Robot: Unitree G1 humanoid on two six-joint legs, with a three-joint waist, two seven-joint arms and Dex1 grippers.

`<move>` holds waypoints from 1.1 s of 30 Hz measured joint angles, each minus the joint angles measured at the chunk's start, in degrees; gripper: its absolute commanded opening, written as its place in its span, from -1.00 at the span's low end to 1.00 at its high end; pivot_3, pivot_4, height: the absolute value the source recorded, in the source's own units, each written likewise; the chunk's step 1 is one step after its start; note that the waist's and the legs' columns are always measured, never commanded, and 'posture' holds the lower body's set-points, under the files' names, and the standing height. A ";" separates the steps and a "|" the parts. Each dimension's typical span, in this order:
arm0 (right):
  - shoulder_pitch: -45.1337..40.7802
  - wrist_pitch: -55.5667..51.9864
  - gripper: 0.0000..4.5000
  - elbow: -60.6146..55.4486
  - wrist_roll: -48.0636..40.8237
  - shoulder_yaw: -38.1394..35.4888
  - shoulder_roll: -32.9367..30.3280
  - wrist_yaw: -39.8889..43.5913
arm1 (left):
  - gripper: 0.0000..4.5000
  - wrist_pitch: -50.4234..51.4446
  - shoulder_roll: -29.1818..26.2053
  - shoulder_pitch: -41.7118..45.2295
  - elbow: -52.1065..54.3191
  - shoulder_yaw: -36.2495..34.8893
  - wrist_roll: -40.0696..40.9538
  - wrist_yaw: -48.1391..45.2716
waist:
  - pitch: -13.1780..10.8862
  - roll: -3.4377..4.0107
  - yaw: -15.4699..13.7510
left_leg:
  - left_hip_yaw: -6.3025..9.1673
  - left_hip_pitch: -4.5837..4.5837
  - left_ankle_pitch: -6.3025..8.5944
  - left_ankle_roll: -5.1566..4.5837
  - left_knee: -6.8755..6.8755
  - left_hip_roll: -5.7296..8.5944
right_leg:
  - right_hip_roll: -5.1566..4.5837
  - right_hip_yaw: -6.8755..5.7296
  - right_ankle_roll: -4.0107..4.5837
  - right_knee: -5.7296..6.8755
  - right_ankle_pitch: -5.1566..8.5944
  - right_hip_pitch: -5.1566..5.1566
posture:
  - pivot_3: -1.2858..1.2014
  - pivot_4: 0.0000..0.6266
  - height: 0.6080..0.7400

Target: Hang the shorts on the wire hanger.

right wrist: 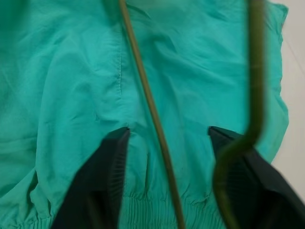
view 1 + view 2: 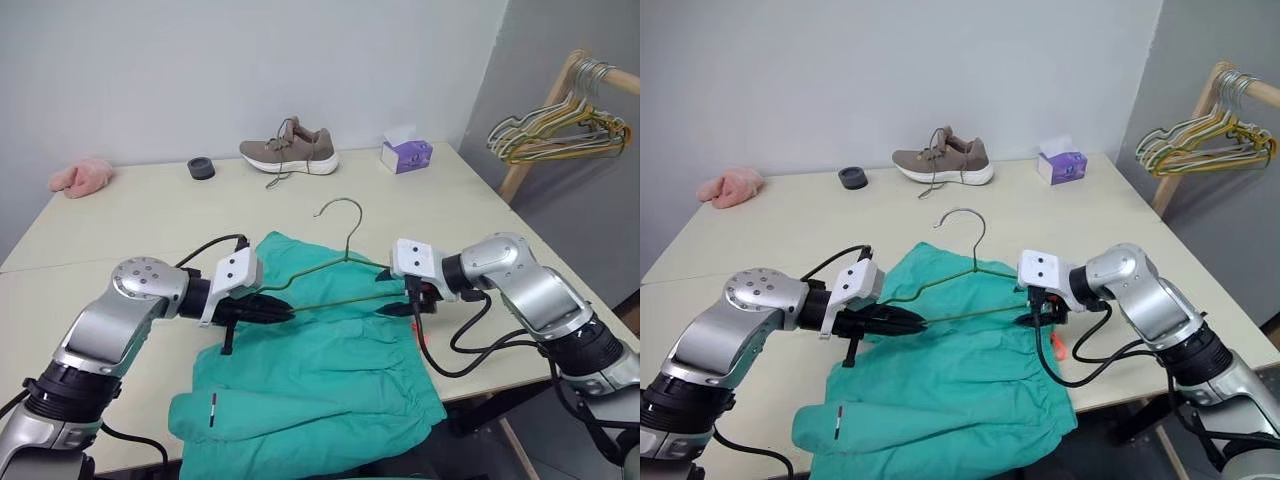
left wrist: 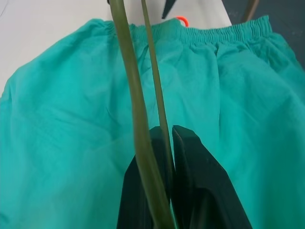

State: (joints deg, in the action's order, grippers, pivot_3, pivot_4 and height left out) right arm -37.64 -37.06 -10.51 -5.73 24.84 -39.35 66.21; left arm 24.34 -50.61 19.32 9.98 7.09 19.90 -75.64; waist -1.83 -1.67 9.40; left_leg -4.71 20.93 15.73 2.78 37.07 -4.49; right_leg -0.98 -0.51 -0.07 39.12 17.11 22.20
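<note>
Shorts lie spread on the table at its near edge, 6 o'clock of the scene, waistband toward the right arm. Wire hanger sits over the shorts' far half, hook pointing to 12 o'clock. Left fingers are closed tight on the hanger's lower wire at its 9 o'clock end. Right fingers stand apart, straddling the wire at the 3 o'clock end above the waistband, gripping nothing. Shoe and tissue box rest at the table's far edge.
</note>
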 measured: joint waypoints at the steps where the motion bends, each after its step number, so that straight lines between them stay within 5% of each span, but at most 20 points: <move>1: 0.00 -0.57 -0.36 -0.01 0.00 0.00 0.00 -0.01 | -1.00 -0.16 0.00 -0.09 -0.05 0.00 -0.07 0.04 | 0.00 0.00 0.00 | 0.00 0.00 0.00 0.00 0.00 0.00 | 0.00 0.00 0.00 0.00 0.00 0.00 | -0.10 -1.00 1.00; 5: 0.03 -2.51 -0.97 -0.67 -0.10 0.51 -0.02 0.41 | -1.00 -1.26 0.02 -0.19 -0.10 -0.22 -0.66 0.29 | 0.00 0.00 -0.01 | 0.00 0.00 0.00 0.00 -0.01 0.00 | 0.00 0.00 0.00 -0.01 0.00 0.00 | -0.10 -1.00 1.00; 12: 0.86 -3.48 -0.99 -2.21 -0.09 1.09 -0.53 1.12 | -1.00 -1.41 0.33 -0.54 -0.33 -0.32 -0.82 0.00 | 0.00 0.00 0.00 | 0.00 0.00 0.00 0.00 0.00 0.00 | 0.00 -0.01 -0.03 0.00 0.02 0.00 | -0.10 -1.00 1.00; 20: 4.08 -5.09 -1.00 -3.84 -0.42 -0.54 -2.61 -0.42 | 0.10 2.22 5.32 0.82 -3.96 -3.78 3.12 4.31 | 0.02 -0.03 -0.22 | 0.02 0.04 0.00 0.00 0.02 0.03 | -0.04 -0.03 -0.04 -0.02 0.02 0.00 | -0.10 -1.00 1.00; 26: 9.69 -8.21 -1.00 -5.71 -2.74 -6.75 -7.10 -2.11 | 0.10 9.83 8.92 4.38 -8.95 -13.03 9.04 13.35 | 0.03 -0.07 -0.10 | 0.06 0.02 0.00 -0.01 0.00 0.02 | -0.03 -0.03 -0.04 -0.01 0.02 -0.02 | -0.11 -1.00 1.00; 33: 24.54 -14.82 -1.00 -9.88 -8.03 -18.65 -12.56 -4.68 | 0.10 7.38 7.90 2.19 -12.33 -13.99 7.41 14.41 | 0.03 -0.07 -0.05 | 0.01 0.02 0.00 0.00 0.00 0.03 | -0.05 -0.01 -0.03 -0.05 0.01 -0.02 | -0.12 -1.00 1.00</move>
State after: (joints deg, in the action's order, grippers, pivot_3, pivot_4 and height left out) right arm -13.10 -51.88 -20.39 -13.76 6.19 -51.90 61.53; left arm 31.72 -42.71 21.50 -2.35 -6.90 27.31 -61.23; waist -1.79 -1.74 9.35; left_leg -4.70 20.95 15.73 2.78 37.06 -4.46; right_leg -1.04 -0.52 -0.10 39.07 17.12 22.19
